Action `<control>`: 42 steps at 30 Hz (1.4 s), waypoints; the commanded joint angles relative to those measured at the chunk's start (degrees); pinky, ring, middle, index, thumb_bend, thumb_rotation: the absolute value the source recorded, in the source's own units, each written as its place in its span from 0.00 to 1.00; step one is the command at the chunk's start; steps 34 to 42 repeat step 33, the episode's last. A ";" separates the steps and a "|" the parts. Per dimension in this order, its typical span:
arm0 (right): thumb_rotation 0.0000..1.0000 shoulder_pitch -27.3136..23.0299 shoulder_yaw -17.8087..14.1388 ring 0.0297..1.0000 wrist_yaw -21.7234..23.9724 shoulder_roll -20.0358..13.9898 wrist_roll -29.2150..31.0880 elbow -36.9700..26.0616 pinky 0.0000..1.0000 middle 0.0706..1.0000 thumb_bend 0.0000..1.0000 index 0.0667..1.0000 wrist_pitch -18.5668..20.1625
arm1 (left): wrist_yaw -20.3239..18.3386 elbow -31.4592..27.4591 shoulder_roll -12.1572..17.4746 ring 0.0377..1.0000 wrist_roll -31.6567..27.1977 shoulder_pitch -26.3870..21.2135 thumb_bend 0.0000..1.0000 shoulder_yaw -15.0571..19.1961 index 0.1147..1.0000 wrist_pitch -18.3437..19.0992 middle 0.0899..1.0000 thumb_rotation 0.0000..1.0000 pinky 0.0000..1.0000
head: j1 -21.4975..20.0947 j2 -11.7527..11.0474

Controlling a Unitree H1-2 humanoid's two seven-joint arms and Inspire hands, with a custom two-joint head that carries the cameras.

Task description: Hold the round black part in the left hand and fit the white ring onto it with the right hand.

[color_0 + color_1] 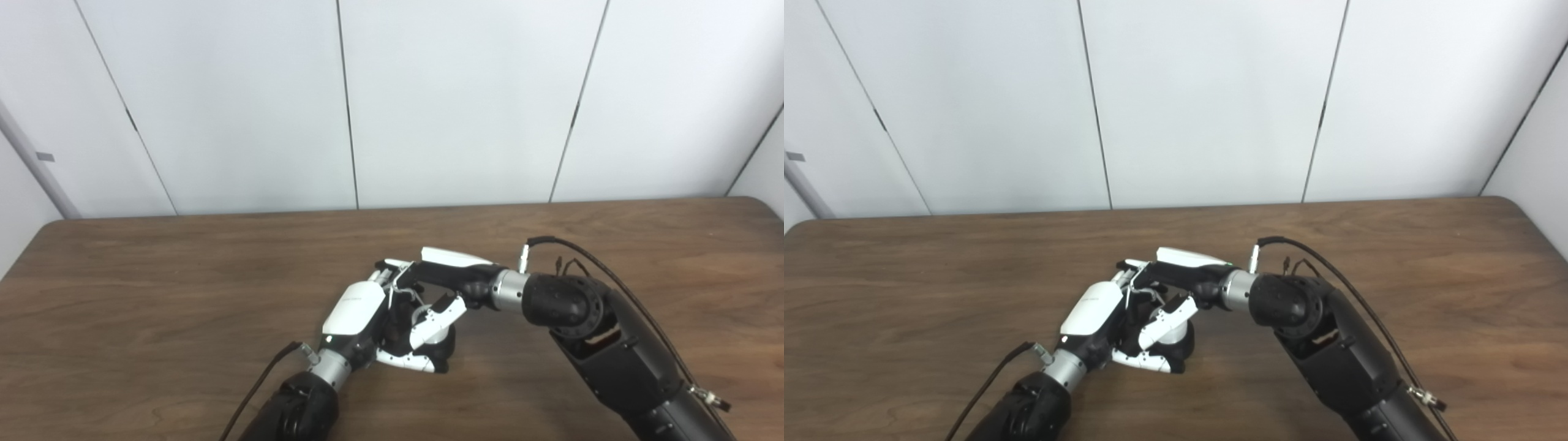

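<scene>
Left eye view: the left hand point(358, 318) sits low over the table point(153, 294), near the middle, its white back turned up and its fingers point(410, 361) curled round a dark mass. That mass is most likely the black part point(444, 346), of which only a dark edge shows below and to the right of the palm; its shape and axis cannot be read. The right hand point(438, 285) comes in from the right and lies across the top of the left, so the two hands touch or nearly touch. Its thumb point(438, 318) angles down into the left hand's cup. The ring is not clearly seen here; white pieces in the cup could be finger shells or the ring.

Right eye view: the same knot of hands shows a little more from the side. The black part point(1182, 352) bulges out beneath the left hand's point(1093, 315) curled fingers, resting at or just above the table, so the left hand appears clenched on it. The right hand point(1176, 272) reaches over it from the right, fingers bent downward towards the part. Whether they pinch the ring cannot be told; it is hidden between the hands. Judging by this, fitting is underway, and the right hand must press down into the left's cup.
</scene>
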 commanded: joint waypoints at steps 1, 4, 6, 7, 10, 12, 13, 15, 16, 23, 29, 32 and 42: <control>0.67 -1.09 -3.06 1.00 -2.67 1.46 4.36 -2.35 0.90 1.00 1.00 1.00 -0.36 | -0.06 5.59 -1.16 1.00 -0.03 5.46 0.52 -2.78 0.41 -1.44 0.89 0.05 1.00 | 0.10 -0.09; 0.80 1.20 -7.88 1.00 -7.31 2.25 8.12 -2.92 0.91 1.00 1.00 1.00 -3.51 | 0.33 5.95 -1.22 1.00 -0.09 5.39 0.52 -2.65 0.41 -1.67 0.88 0.05 1.00 | -0.05 -0.12; 0.88 3.02 -10.68 1.00 -9.93 2.11 9.72 -4.57 0.98 1.00 1.00 1.00 -4.95 | 0.39 6.10 -1.19 1.00 0.01 5.30 0.52 -2.63 0.41 -1.64 0.88 0.05 1.00 | -0.12 -0.32; 0.91 4.46 -12.43 1.00 -11.25 1.71 10.54 -6.20 0.94 1.00 0.98 1.00 -5.22 | 0.45 6.15 -1.16 1.00 0.10 5.24 0.52 -2.59 0.41 -1.58 0.88 0.05 1.00 | -0.11 -0.46; 0.93 7.45 -15.41 1.00 -13.62 0.67 12.11 -8.84 0.86 1.00 0.92 1.00 -6.13 | 0.71 6.61 -1.03 1.00 0.28 5.02 0.52 -2.46 0.41 -1.61 0.88 0.05 1.00 | -0.23 -0.88; 0.89 10.51 -17.92 1.00 -15.27 -0.17 14.14 -10.56 0.88 1.00 0.89 1.00 -7.02 | 1.38 7.24 -0.91 1.00 0.48 4.93 0.52 -2.39 0.41 -2.06 0.87 0.05 1.00 | -0.31 -1.13; 0.87 12.14 -19.17 1.00 -16.02 -0.46 15.18 -11.49 0.88 1.00 0.88 1.00 -7.09 | 1.82 7.59 -0.84 1.00 0.55 4.89 0.52 -2.35 0.41 -2.41 0.87 0.05 1.00 | -0.40 -1.32; 0.83 15.60 -21.37 1.00 -17.03 -1.25 17.36 -13.36 0.88 1.00 0.88 1.00 -7.04 | 2.17 8.08 -0.70 1.00 0.63 4.85 0.52 -2.25 0.41 -2.69 0.87 0.05 1.00 | -0.55 -1.55; 0.82 17.00 -22.15 1.00 -17.35 -1.66 18.10 -13.95 0.88 1.00 0.88 1.00 -7.32 | 2.24 8.26 -0.63 1.00 0.62 4.83 0.52 -2.20 0.41 -2.79 0.87 0.05 1.00 | -0.65 -1.70; 0.79 26.51 -27.40 0.97 -22.46 -3.19 20.35 -13.52 0.83 0.99 0.84 0.96 -13.59 | 2.80 9.47 -0.26 1.00 0.61 4.40 0.52 -1.88 0.41 -3.02 0.86 0.05 1.00 | -1.47 -2.30; 0.78 32.80 -29.04 0.94 -25.51 -3.55 19.27 -12.68 0.81 1.00 0.73 0.97 -15.51 | 3.21 9.81 -0.08 1.00 0.17 4.29 0.52 -1.41 0.41 -3.33 0.87 0.05 1.00 | -1.48 -2.58; 0.79 35.52 -28.88 0.95 -25.94 -3.74 19.29 -12.50 0.80 1.00 0.71 0.98 -15.88 | 3.00 9.72 -0.05 1.00 0.05 4.32 0.52 -1.22 0.41 -3.04 0.87 0.05 1.00 | -1.51 -2.60; 0.79 36.34 -28.74 0.95 -26.03 -3.82 18.99 -12.54 0.79 1.00 0.71 0.98 -15.54 | 3.02 9.72 -0.03 1.00 0.12 4.32 0.52 -1.21 0.41 -2.98 0.87 0.05 1.00 | -1.51 -2.60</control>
